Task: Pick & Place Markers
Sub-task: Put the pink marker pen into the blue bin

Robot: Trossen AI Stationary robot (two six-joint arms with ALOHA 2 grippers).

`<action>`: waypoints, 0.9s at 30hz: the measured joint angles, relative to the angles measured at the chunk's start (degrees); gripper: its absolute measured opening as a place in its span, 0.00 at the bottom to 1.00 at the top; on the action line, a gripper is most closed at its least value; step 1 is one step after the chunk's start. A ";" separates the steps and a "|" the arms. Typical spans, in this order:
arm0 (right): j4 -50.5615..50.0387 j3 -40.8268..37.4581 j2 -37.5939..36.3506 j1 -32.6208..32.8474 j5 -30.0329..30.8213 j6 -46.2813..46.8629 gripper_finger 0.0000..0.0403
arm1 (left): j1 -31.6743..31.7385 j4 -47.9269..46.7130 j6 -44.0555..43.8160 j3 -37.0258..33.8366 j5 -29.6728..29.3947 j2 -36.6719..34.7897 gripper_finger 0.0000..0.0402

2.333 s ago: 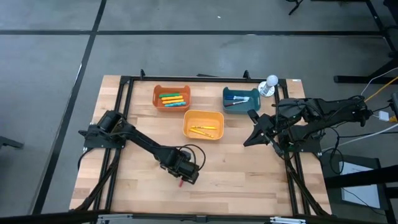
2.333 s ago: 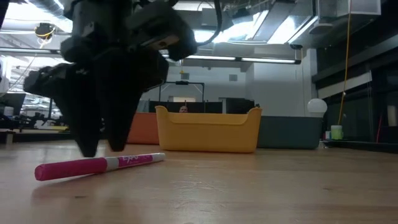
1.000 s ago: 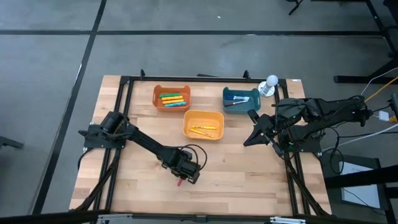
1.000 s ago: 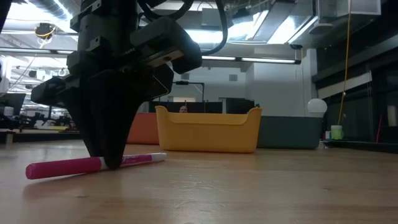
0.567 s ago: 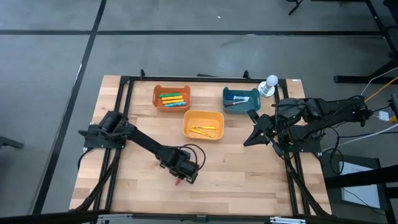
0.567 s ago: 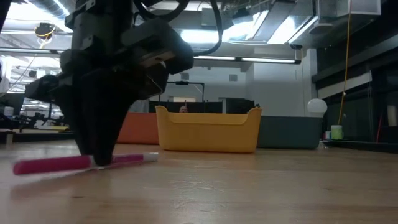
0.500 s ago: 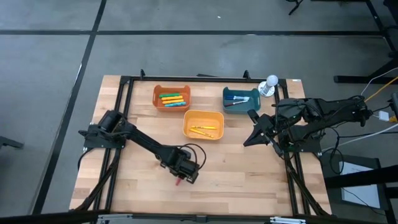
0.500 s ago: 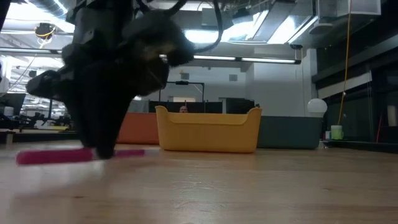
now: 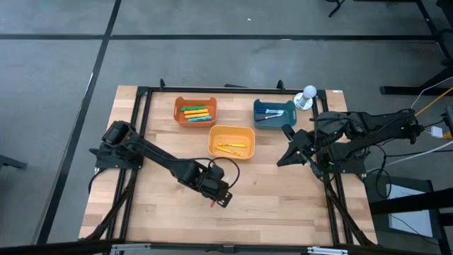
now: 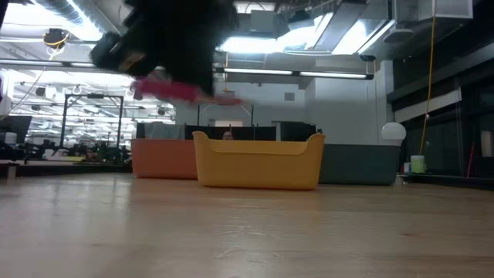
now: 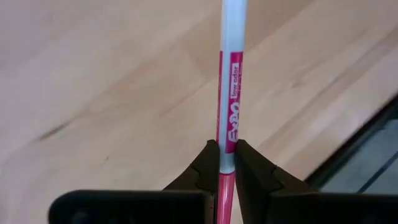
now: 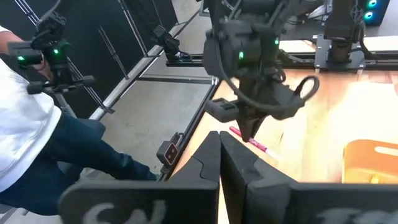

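Grey floor marked with dark lines surrounds the pale wooden table [image 9: 269, 198], which carries a black frame along its edges. Toward the table's far side sit three bins: an orange bin [image 9: 195, 111] holding green, yellow and orange markers [image 9: 196, 112], a teal bin [image 9: 274, 111] with a few dark and pale markers [image 9: 272, 114] in it, and, slightly nearer the middle, a yellow bin [image 9: 231, 141] with yellow markers [image 9: 232, 147] lying inside. A small white ball-shaped object [image 9: 308, 91] stands just beside the teal bin at the table's far right corner. The left arm reaches across the near half of the table, and the left gripper [image 11: 226, 163] has its fingers pinched tight on a pink marker [image 11: 229, 93], which it grips near the middle of its barrel. In the low view that marker [image 10: 189, 91] hangs clear of the wood, above the level of the bin rims and roughly level, with the gripper blurred above it. In the high view its red tip pokes out just below the gripper [image 9: 216, 195], near the table's middle front. The right gripper [image 9: 283, 160] waits over the right side of the table, near the frame, its fingers pressed together with nothing between them. A person's leg and white sleeve [image 12: 25, 112] show beyond the table's edge in the right wrist view.
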 joint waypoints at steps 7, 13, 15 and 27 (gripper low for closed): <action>1.06 0.00 0.00 -0.01 0.01 0.00 0.00 | 0.41 0.09 4.45 2.92 -6.68 -3.48 0.06; 2.50 0.00 0.00 -0.01 0.01 -0.02 0.00 | 0.72 0.54 9.39 4.49 -12.62 -6.72 0.06; 3.32 0.00 0.00 -0.01 0.01 -0.02 0.00 | 0.85 0.79 11.14 5.00 -14.55 -7.66 0.06; 8.24 0.00 0.00 -0.03 3.26 -0.19 0.00 | 0.94 6.65 27.12 6.73 -24.10 -14.22 0.06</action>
